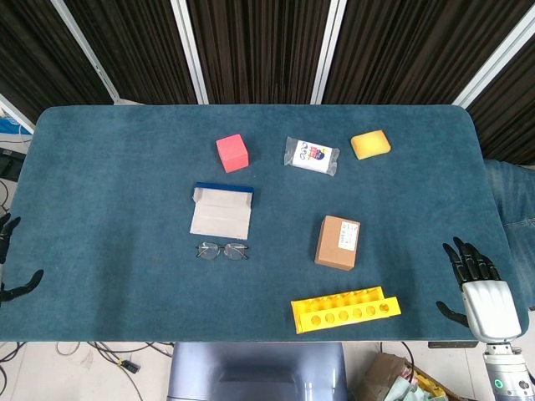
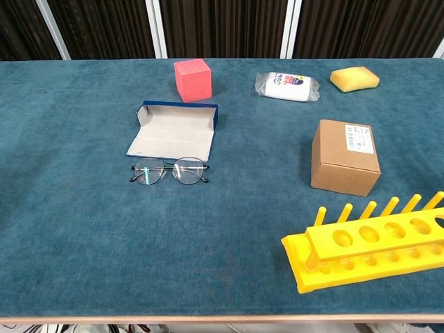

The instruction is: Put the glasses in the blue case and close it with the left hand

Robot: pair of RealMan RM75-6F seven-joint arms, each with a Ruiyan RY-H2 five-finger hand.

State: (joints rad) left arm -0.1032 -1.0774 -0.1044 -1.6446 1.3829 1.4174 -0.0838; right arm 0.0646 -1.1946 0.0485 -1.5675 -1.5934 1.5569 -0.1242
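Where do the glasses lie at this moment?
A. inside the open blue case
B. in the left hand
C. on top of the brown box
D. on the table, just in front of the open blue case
D: the glasses rest on the table, beside the near edge of the open blue case, and no hand touches them.

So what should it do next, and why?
Probably bring the left hand in from the table's left edge toward the glasses. They lie untouched on the cloth just in front of the open case, and both hands sit at the table edges holding nothing; the right hand is far off on the other side.
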